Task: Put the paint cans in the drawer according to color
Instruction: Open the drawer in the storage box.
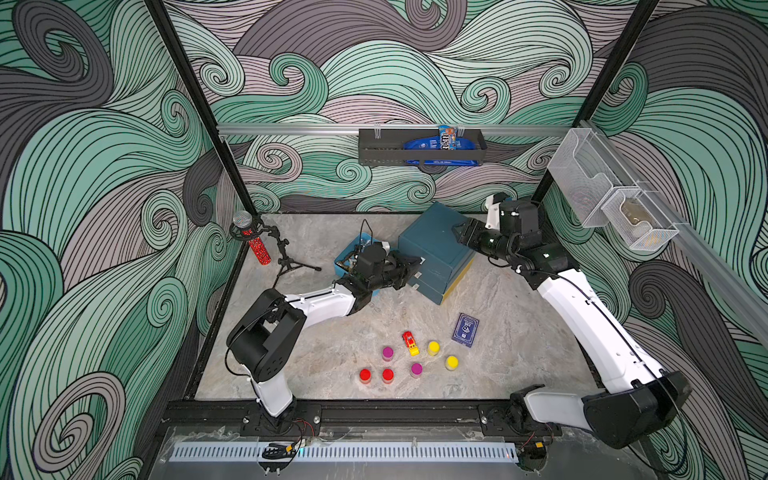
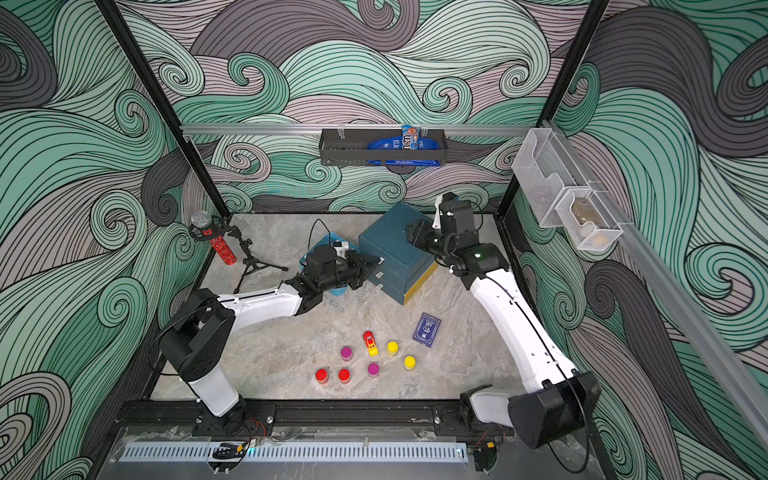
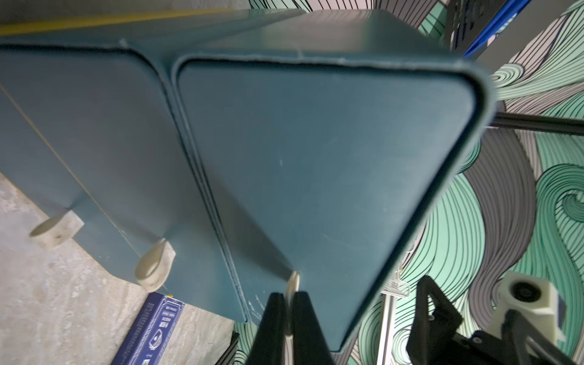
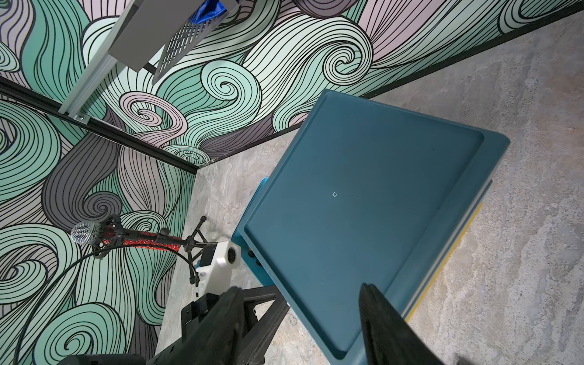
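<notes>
The dark teal drawer [image 1: 436,245] unit stands at the back of the table, seen in both top views, all three fronts flush. My left gripper [image 3: 287,300] is shut on the top drawer's white pull tab [image 3: 294,279]; the two lower tabs [image 3: 155,265] are free. My right gripper [image 4: 300,287] hangs open just above the unit's top [image 4: 347,205], holding nothing. The paint cans stand near the front: two red [image 1: 365,375] [image 1: 387,375], two magenta [image 1: 387,353] [image 1: 416,368], two yellow [image 1: 433,347] [image 1: 452,362].
A red-and-yellow toy car [image 1: 410,343] lies among the cans. A blue card box [image 1: 465,329] lies to their right. A light blue tray [image 1: 347,253] sits under my left wrist. A microphone on a stand [image 1: 253,243] is at the back left.
</notes>
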`<action>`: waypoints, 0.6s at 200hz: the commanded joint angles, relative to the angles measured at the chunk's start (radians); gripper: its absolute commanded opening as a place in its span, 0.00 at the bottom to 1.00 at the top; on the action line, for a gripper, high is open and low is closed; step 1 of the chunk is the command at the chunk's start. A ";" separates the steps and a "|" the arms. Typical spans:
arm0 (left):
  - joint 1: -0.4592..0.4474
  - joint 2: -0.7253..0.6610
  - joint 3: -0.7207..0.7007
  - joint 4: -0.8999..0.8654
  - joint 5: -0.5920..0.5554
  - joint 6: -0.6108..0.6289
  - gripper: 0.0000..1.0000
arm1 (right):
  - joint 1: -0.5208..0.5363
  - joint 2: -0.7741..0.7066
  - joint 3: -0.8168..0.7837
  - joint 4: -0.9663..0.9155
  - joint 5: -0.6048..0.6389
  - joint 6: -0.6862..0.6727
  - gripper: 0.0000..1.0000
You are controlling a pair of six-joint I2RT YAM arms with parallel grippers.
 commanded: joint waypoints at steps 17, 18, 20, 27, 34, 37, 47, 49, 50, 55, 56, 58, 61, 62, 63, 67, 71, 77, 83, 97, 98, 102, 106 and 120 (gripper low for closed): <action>-0.003 -0.022 0.012 0.007 -0.026 0.008 0.00 | 0.004 -0.020 -0.012 -0.007 -0.001 -0.018 0.61; -0.003 -0.024 0.011 0.005 -0.026 0.008 0.00 | 0.004 -0.020 -0.012 -0.007 -0.001 -0.018 0.61; -0.003 -0.027 0.008 0.003 -0.027 0.008 0.00 | 0.004 -0.022 -0.013 -0.007 0.000 -0.019 0.61; -0.003 -0.039 -0.005 -0.004 -0.028 0.007 0.00 | 0.004 -0.024 -0.014 -0.007 -0.001 -0.018 0.61; -0.003 -0.055 -0.022 -0.008 -0.031 0.006 0.00 | 0.004 -0.026 -0.012 -0.008 -0.001 -0.018 0.61; -0.004 -0.063 -0.030 -0.009 -0.033 0.004 0.00 | 0.003 -0.028 -0.013 -0.008 0.001 -0.018 0.61; -0.006 -0.088 -0.060 -0.009 -0.034 0.002 0.00 | 0.004 -0.032 -0.015 -0.007 0.003 -0.019 0.61; -0.006 -0.093 -0.066 -0.010 -0.033 0.002 0.00 | 0.004 -0.033 -0.015 -0.007 0.004 -0.019 0.61; -0.006 -0.095 -0.068 -0.011 -0.033 0.002 0.00 | 0.004 -0.034 -0.015 -0.007 0.003 -0.020 0.61; -0.006 -0.107 -0.082 -0.015 -0.029 0.004 0.00 | 0.004 -0.036 -0.018 -0.007 0.004 -0.021 0.60; -0.006 -0.110 -0.085 -0.016 -0.028 0.004 0.00 | 0.004 -0.036 -0.019 -0.007 0.005 -0.021 0.60; -0.006 -0.114 -0.091 -0.016 -0.028 0.003 0.00 | 0.004 -0.037 -0.019 -0.007 0.007 -0.023 0.60; -0.006 -0.124 -0.099 -0.017 -0.025 0.004 0.00 | 0.004 -0.038 -0.021 -0.007 0.007 -0.024 0.60; -0.006 -0.127 -0.102 -0.018 -0.024 0.003 0.00 | 0.004 -0.038 -0.022 -0.007 0.007 -0.025 0.60; -0.006 -0.130 -0.104 -0.018 -0.023 0.003 0.00 | 0.004 -0.039 -0.022 -0.006 0.007 -0.026 0.60; -0.008 -0.142 -0.118 -0.022 -0.020 0.004 0.00 | 0.004 -0.040 -0.024 -0.007 0.007 -0.028 0.60; -0.008 -0.155 -0.130 -0.027 -0.018 0.004 0.00 | 0.003 -0.043 -0.028 -0.009 0.008 -0.031 0.60; -0.007 -0.175 -0.148 -0.034 -0.017 0.004 0.00 | 0.004 -0.046 -0.033 -0.010 0.007 -0.034 0.60; -0.008 -0.196 -0.168 -0.041 -0.016 0.004 0.00 | 0.004 -0.049 -0.040 -0.012 0.007 -0.039 0.60; -0.007 -0.243 -0.205 -0.061 -0.008 0.005 0.00 | 0.005 -0.062 -0.056 -0.027 0.010 -0.048 0.59; -0.007 -0.246 -0.208 -0.063 -0.007 0.005 0.00 | 0.005 -0.064 -0.056 -0.028 0.011 -0.048 0.59; -0.007 -0.259 -0.219 -0.070 -0.005 0.007 0.00 | 0.005 -0.068 -0.060 -0.034 0.014 -0.051 0.59; -0.008 -0.273 -0.230 -0.079 -0.003 0.008 0.00 | 0.006 -0.072 -0.066 -0.038 0.016 -0.053 0.59; -0.007 -0.323 -0.268 -0.103 0.008 0.010 0.00 | 0.011 -0.093 -0.082 -0.059 0.030 -0.063 0.59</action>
